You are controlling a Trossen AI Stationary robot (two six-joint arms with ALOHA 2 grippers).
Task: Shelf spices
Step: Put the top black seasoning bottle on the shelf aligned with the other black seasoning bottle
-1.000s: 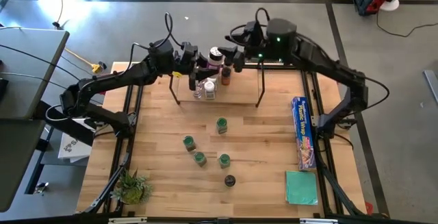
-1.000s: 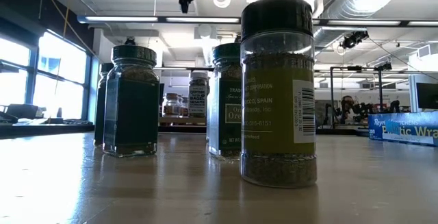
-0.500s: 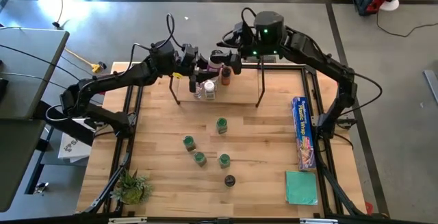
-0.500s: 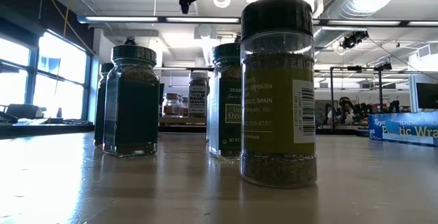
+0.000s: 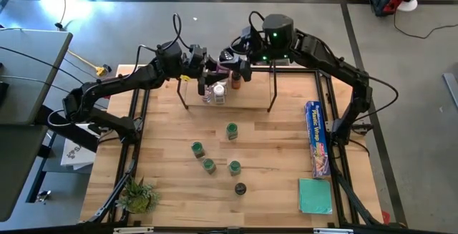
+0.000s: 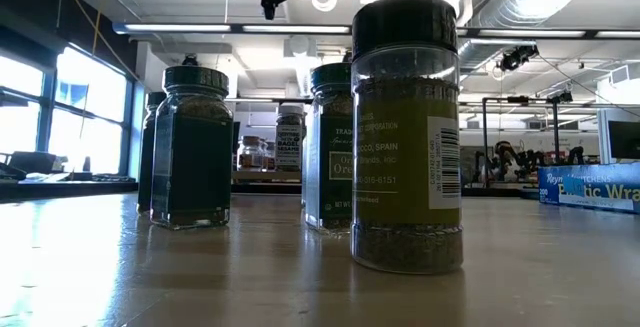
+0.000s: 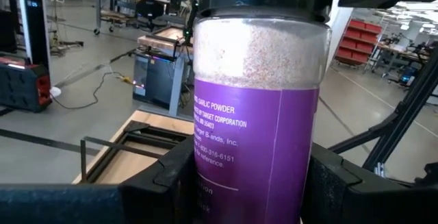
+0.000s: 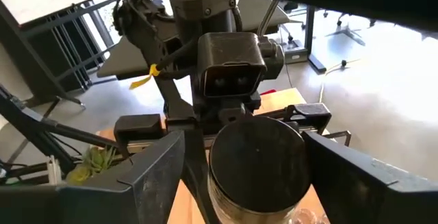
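While the high view has both grippers meeting over the shelf (image 5: 227, 94) at the table's far edge, the left gripper (image 5: 215, 71) and right gripper (image 5: 234, 61) both sit at 1 garlic powder jar (image 5: 225, 60), with 5 jars (image 5: 232, 130) loose mid-table. Low view: 3 green herb jars (image 6: 406, 132) stand close up. Left wrist: its fingers (image 7: 164, 176) pinch the purple-labelled jar's body; right wrist: its fingers (image 8: 161, 166) flank the black lid, contact unclear.

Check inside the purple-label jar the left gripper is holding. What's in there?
Pale granular powder fills the garlic powder jar nearly to its dark cap; the label reads garlic powder. The left gripper and the purple label cover the lower half, so the bottom cannot be seen.
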